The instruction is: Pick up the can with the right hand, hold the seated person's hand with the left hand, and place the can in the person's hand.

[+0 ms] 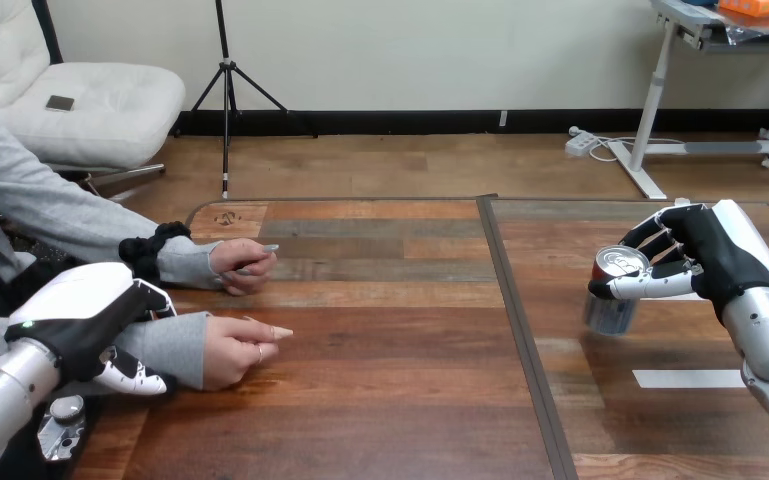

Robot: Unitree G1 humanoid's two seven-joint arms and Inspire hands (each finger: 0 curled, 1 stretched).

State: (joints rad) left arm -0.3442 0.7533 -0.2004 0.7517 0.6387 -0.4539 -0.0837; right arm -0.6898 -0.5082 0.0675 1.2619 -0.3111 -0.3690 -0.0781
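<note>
Right hand curls sideways round the can.

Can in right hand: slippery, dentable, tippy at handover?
Probably slippery: the can has a smooth metal wall, and the fingers of the right hand curl round its upper part only. Likely thin-walled, so a hard squeeze may dent it. Tall and round: it could tip or roll in the person's near hand.
</note>
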